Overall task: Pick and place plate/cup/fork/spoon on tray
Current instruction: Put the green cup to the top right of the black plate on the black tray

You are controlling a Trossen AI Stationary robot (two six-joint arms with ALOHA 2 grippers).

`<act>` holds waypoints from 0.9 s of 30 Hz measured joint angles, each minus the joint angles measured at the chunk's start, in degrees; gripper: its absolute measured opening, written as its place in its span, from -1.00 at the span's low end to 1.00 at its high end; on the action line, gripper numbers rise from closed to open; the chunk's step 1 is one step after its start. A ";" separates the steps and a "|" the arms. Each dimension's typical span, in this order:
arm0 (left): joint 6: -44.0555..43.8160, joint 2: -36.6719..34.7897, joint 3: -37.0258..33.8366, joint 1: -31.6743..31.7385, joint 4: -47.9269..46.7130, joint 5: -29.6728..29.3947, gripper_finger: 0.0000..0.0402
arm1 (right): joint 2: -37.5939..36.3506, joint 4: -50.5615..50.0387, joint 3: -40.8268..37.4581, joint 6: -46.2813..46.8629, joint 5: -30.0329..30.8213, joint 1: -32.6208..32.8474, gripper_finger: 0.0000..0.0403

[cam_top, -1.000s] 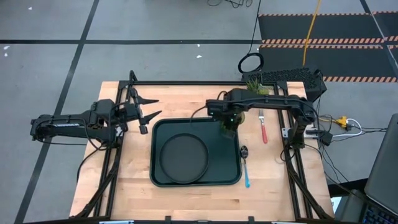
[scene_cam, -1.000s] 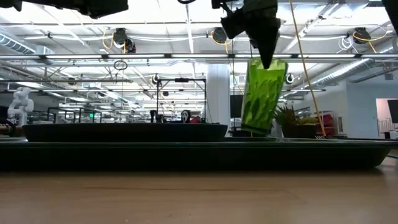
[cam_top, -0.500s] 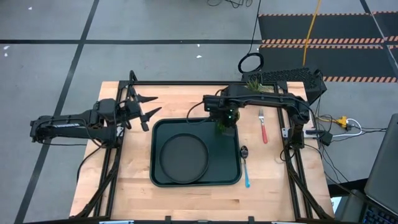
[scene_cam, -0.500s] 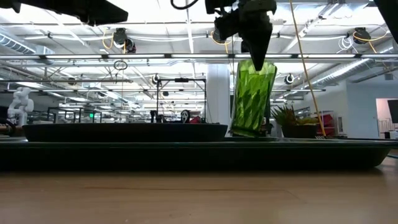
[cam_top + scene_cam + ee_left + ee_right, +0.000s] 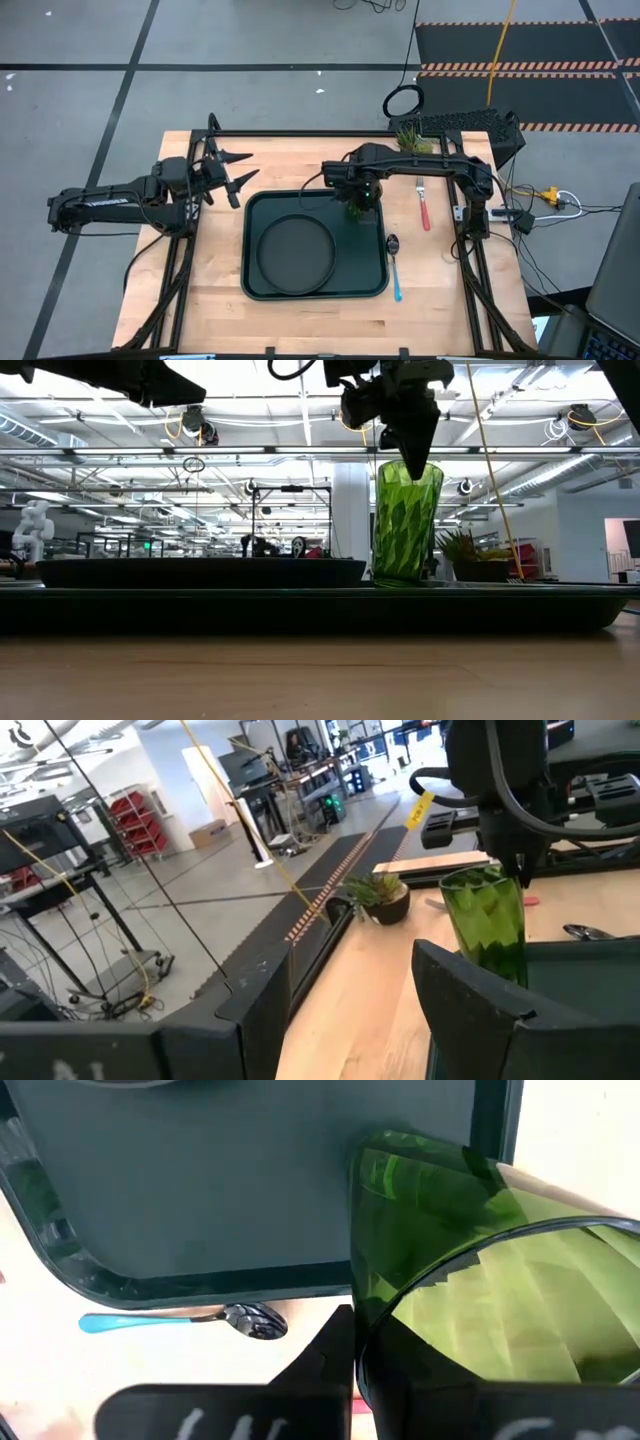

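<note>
From where I stand the dark green tray (image 5: 372, 284) lies in the middle of the wooden table (image 5: 210, 300), and everything else is easiest to place from it. The right gripper (image 5: 361, 193) hangs over the tray's far right corner with its fingers pinched shut on the rim of the translucent green cup (image 5: 359, 207). Seen from table level, the cup (image 5: 406, 525) stands upright with its base down at the tray's floor, though I cannot tell whether it rests fully on it; the gripper (image 5: 412, 452) points straight down into its mouth. The right wrist camera looks into the cup (image 5: 480, 1305) and shows one finger inside the wall and one outside, with the tray's lip (image 5: 200, 1285) just beyond. The round dark plate (image 5: 294, 253) sits inside the tray, filling its near left part, well apart from the cup. The spoon (image 5: 395, 264) with the light blue handle lies on the table just beside the tray's right edge, its bowl toward the far side. The red-handled fork (image 5: 423, 204) lies farther right of the tray, tines toward the far side, and a small potted grassy plant (image 5: 409, 139) stands beyond the tray's far right corner. The left gripper (image 5: 232, 171) waits off the tray's far left corner, fingers partly open, holding nothing.
</note>
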 joint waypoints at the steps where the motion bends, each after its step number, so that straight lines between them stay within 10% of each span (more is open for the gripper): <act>1: 0.00 0.00 0.00 0.00 -0.02 0.00 0.04 | 0.00 0.00 -0.01 -0.16 0.00 0.13 -1.00; 27: -0.35 0.00 0.00 0.00 -0.51 0.00 0.04 | -0.76 -0.03 -8.21 2.59 0.73 0.91 -1.00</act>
